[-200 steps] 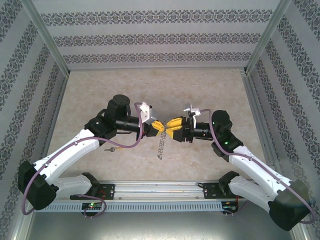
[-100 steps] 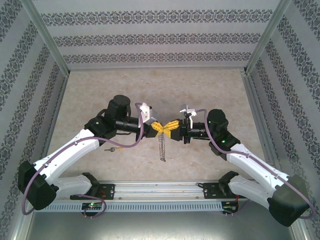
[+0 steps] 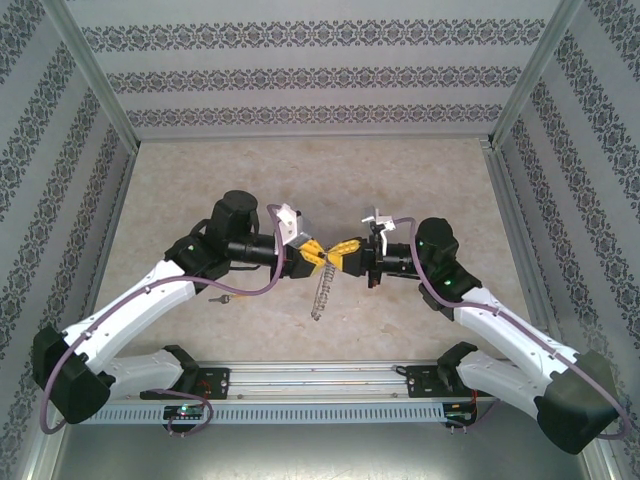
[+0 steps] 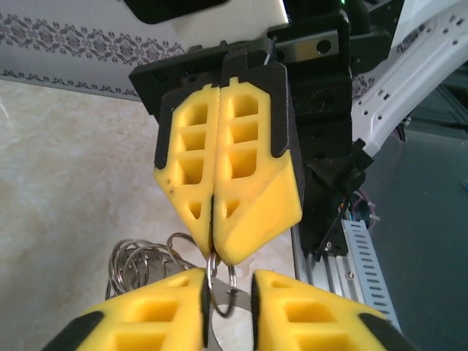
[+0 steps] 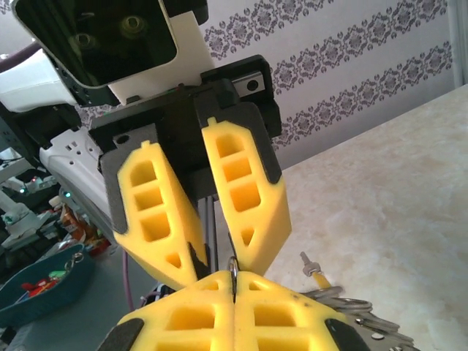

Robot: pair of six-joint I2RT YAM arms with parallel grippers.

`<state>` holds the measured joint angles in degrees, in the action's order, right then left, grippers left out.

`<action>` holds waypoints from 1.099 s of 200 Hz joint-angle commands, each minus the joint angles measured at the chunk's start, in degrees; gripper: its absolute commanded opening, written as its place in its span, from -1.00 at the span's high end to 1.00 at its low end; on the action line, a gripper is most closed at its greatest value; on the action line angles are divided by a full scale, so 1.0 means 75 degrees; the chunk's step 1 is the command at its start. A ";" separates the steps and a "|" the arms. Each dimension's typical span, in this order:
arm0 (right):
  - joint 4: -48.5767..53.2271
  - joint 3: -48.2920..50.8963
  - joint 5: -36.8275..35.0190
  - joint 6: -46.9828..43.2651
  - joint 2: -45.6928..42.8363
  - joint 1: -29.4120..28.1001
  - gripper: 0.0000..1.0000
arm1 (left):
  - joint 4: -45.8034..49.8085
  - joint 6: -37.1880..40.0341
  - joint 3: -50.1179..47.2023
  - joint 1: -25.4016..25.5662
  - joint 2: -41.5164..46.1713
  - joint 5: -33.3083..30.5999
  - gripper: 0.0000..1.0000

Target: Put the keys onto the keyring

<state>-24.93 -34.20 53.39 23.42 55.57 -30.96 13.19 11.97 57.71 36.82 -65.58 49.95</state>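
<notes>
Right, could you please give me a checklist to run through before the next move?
1. Right pincer shut on the thin grey coiled metal keyring: ok.
2. Left pincer open: ok, its jaws stand apart.
3. Left pincer clear of the keyring: cannot tell; a strand runs between its jaws.
4. Keyring's hanging end clear of the beige marbled tabletop: cannot tell.
5. Small brass key with a dark head located: ok, lying on the tabletop, apart from both pincers.
6. Key threaded on the keyring: not ok.
</notes>
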 commanded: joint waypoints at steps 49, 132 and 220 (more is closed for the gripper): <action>-0.0570 0.0095 -0.0288 0.0123 -0.0410 0.0249 1.00 | -0.0608 -0.0427 -0.0215 0.0072 0.0313 -0.0340 0.41; -0.0939 0.0197 -0.0796 0.0314 -0.0504 0.0255 1.00 | -0.3230 -0.2979 -0.0934 -0.0373 -0.0032 0.0660 0.47; -0.1144 0.0212 -0.0918 0.0469 -0.0510 0.0295 1.00 | -0.7185 -0.5614 -0.1912 -0.0677 -0.0588 0.1252 0.59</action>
<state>-29.45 -32.53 47.29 26.09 52.49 -29.34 -27.00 -22.22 44.64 32.16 -68.73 56.34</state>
